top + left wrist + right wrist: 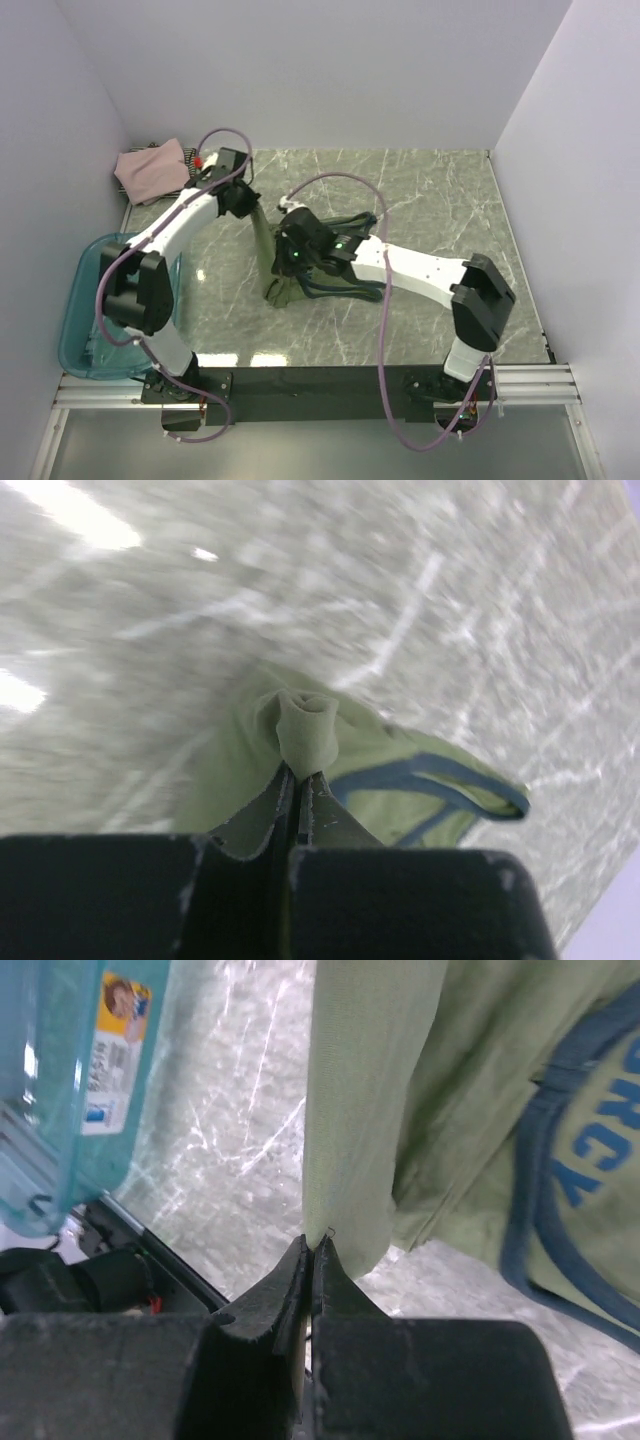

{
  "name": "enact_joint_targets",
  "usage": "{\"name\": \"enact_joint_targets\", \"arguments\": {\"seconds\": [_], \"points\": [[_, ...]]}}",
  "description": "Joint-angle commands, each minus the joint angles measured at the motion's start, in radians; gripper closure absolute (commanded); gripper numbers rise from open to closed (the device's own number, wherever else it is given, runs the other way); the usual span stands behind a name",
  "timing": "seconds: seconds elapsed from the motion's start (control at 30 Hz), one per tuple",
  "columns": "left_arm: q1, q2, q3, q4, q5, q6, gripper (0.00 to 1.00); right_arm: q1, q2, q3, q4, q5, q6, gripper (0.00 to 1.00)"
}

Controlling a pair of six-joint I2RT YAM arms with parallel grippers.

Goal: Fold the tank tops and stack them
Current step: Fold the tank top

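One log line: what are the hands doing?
left hand: shut on green tank top | right hand: shut on it | pink tank top: far corner

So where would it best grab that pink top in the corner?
Probably its right edge, coming down from the right: the pink top lies folded in the far corner close by the left wall, so only that side looks free.

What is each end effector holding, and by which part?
Both hold the olive-green tank top. The left end effector pinches a bunched bit of cloth near a navy-trimmed opening; the right end effector pinches a plain folded edge.
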Motion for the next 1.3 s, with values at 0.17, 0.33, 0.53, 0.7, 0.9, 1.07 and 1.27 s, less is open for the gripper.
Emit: {"name": "enact_joint_targets", "arguments": {"seconds": [0.17, 0.33, 0.53, 0.7, 0.9, 1.07, 1.27], "points": [[-0.102, 0.125, 0.257, 0.017, -0.018, -0.011, 0.99, -0.065, -0.205, -0.142, 0.086, -0.047, 0.068, 1.00], [-0.148, 0.207, 0.381, -0.004, -0.011, -0.020, 0.99, -0.115, -0.297, -0.237, 0.109, -0.041, 0.084, 1.00], [-0.197, 0.301, 0.475, -0.009, 0.006, -0.031, 0.99, -0.167, -0.388, -0.339, 0.121, -0.034, 0.095, 1.00], [-0.234, 0.366, 0.561, -0.012, 0.015, -0.040, 0.99, -0.219, -0.457, -0.403, 0.128, -0.028, 0.100, 1.00], [-0.266, 0.445, 0.651, -0.006, 0.038, -0.049, 0.99, -0.262, -0.520, -0.478, 0.131, -0.018, 0.109, 1.00], [-0.301, 0.524, 0.728, 0.014, 0.069, -0.048, 0.99, -0.284, -0.573, -0.555, 0.140, 0.002, 0.129, 1.00], [-0.337, 0.599, 0.768, 0.063, 0.107, -0.059, 0.99, -0.305, -0.641, -0.642, 0.154, 0.025, 0.160, 1.00]]}}
